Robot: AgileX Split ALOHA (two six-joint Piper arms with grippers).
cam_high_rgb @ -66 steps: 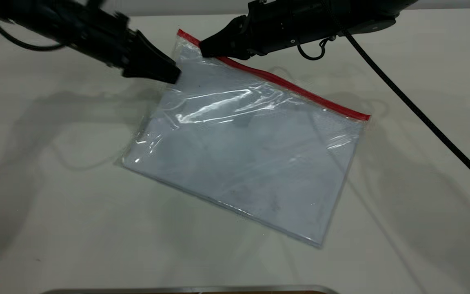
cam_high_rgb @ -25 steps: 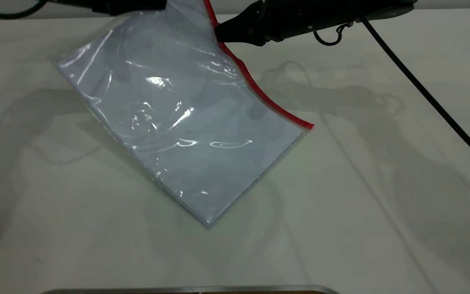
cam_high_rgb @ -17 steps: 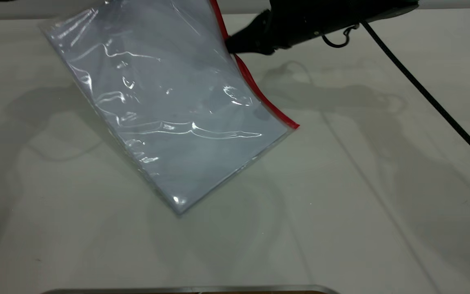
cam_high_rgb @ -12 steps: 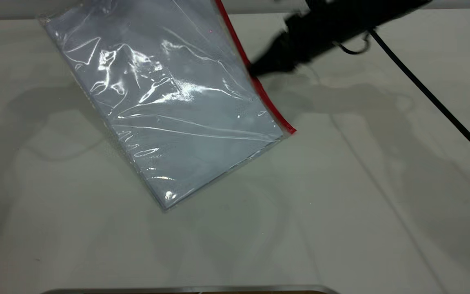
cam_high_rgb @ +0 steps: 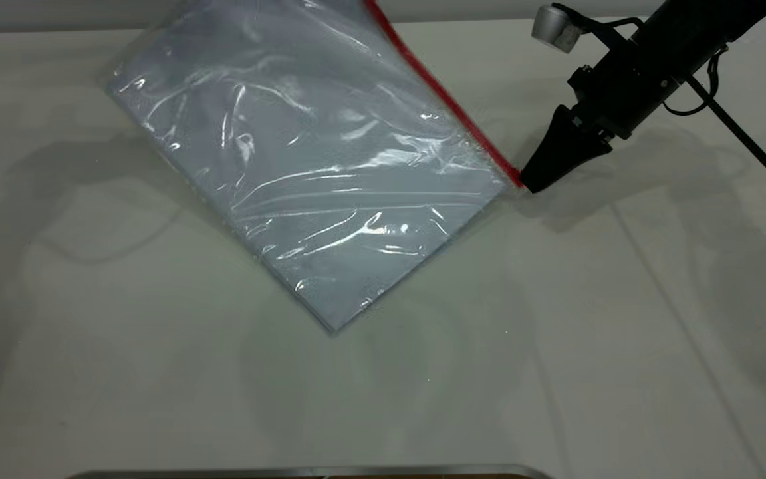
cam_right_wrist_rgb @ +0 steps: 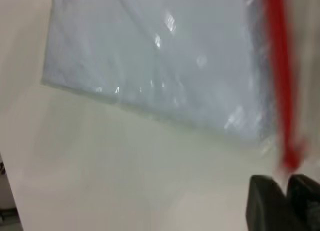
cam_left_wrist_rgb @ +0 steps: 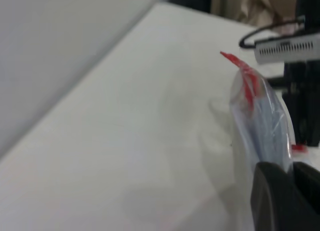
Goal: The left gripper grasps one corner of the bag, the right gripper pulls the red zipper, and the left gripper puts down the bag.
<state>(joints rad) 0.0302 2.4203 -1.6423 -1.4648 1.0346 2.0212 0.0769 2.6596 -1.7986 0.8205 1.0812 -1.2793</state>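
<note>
The bag [cam_high_rgb: 316, 153] hangs tilted, its upper part cut off by the top of the exterior view and its lowest corner near the table. White sheets show through it. The red zipper [cam_high_rgb: 446, 100] runs down its right edge. My right gripper [cam_high_rgb: 529, 183] is at the strip's lower end, jaws starting to open there; the right wrist view shows the jaws [cam_right_wrist_rgb: 287, 183] just below the red zipper's tip [cam_right_wrist_rgb: 292, 156]. My left gripper is out of the exterior view. In the left wrist view it [cam_left_wrist_rgb: 291, 191] is shut on the clear plastic corner of the bag [cam_left_wrist_rgb: 262, 121].
The white table [cam_high_rgb: 157, 386] spreads around the bag. The right arm's black cable [cam_high_rgb: 755, 146] crosses the table's right side. A metal edge [cam_high_rgb: 310, 471] lies along the front of the exterior view.
The right gripper has slid down the red strip from near its upper end to its lower end. The bag, lifted off the table earlier, has swung a little to the right.
</note>
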